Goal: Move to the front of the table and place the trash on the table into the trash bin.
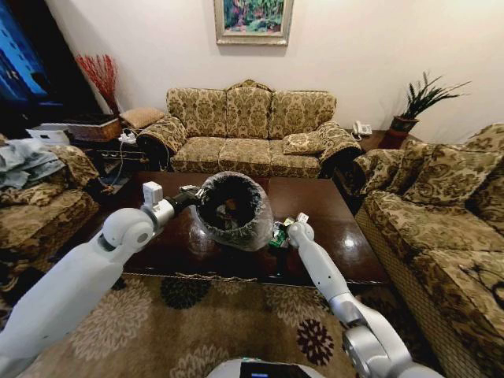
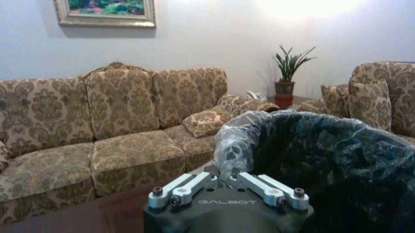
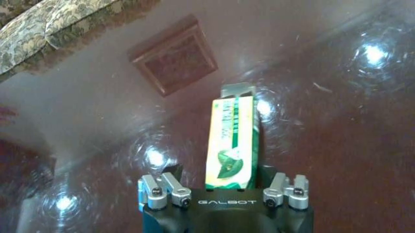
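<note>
Both of my white arms reach forward over a patterned rug (image 1: 197,323) toward the dark glossy desk (image 1: 339,236). On the left, my left tool (image 1: 194,194) is clamped on the rim of the black trash bin (image 1: 232,209), holding it tilted above the desk, its clear liner puffing over the edge. To the right, my right tool (image 1: 281,233) sits low over the desk, jaws spread wide around a yellow, white and green carton (image 3: 232,143) lying flat on the wood.
</note>
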### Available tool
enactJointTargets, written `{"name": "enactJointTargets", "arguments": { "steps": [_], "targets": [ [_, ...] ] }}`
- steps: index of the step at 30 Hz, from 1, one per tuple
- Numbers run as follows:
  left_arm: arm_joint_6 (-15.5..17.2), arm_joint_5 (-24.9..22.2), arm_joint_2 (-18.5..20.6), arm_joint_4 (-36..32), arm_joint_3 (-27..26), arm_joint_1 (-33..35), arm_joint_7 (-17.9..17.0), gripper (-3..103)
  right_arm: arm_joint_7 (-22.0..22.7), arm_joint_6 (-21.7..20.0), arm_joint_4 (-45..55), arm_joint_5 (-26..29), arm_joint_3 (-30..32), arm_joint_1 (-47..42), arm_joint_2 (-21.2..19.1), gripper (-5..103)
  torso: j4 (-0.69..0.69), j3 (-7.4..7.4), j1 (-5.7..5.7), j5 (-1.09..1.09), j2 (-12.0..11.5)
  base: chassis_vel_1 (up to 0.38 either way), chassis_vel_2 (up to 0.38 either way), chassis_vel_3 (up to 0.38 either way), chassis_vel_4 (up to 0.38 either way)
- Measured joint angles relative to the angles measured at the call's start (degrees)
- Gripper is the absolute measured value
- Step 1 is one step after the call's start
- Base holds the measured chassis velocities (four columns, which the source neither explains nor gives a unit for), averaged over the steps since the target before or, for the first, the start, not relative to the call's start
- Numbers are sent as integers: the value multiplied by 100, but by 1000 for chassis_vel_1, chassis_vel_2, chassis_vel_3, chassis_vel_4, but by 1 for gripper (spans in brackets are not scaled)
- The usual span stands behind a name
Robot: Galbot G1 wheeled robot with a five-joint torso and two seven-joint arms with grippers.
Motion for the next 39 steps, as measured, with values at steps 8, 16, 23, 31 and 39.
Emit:
{"name": "enactJointTargets", "arguments": {
  "steps": [8, 16, 23, 31, 39],
  "targets": [
    [-41, -72, 4, -50, -43, -33, -70, 3, 123, 135, 239, -13, -23, -81, -135, 57, 0, 1, 0, 1, 0, 0, 0, 0, 0],
    [-48, -136, 20, -132, -86, -50, -72, 3, 424, 242, 706, 292, -28, -224, -372, 33, 0, 0, 0, 1, 0, 0, 0, 0, 0],
    [-48, -150, 21, -238, -183, 92, -76, 3, 622, 391, 1434, 403, -54, -425, -773, 21, 0, 0, 0, 1, 0, 0, 0, 0, 0],
    [-49, -139, -17, -374, -247, 250, -76, 3, 846, 388, 2157, 922, -112, -500, -1202, 1, -1, 0, 0, 0, 0, 0, 0, 0, 0],
    [-53, -133, 53, -372, -209, 276, -69, 3, 805, 445, 1656, 555, -184, -397, -733, 13, 0, 0, 0, -1, 0, 0, 0, 0, 0]
  ]
}}
